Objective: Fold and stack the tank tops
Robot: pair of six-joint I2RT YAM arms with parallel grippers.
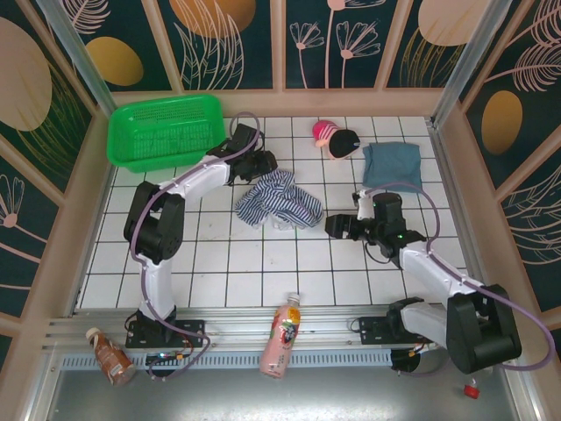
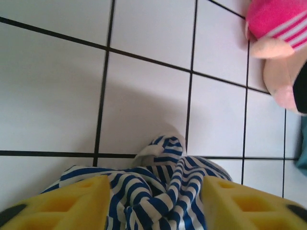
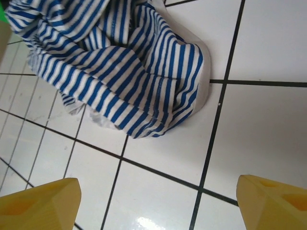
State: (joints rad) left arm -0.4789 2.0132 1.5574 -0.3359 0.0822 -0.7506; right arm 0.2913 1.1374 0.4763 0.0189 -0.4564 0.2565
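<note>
Now, striped top (image 1: 279, 200) crumpled on the tabletop (image 1: 263, 263).
Your left tool (image 2: 153, 194), spread, straddles its bunched edge; your right tool (image 3: 158, 196), spread too, hovers just beside it.

Surface: white tiled tabletop (image 1: 228, 263), dark grout lines. Lying on it: green plastic mesh basket (image 1: 162, 132), far-left corner; crumpled navy-and-white striped cloth tank top (image 1: 279, 200), centre; folded dusty blue-grey cloth tank top (image 1: 392, 164), far right; small pink-and-black toy (image 1: 337, 139) near the far edge.
</note>
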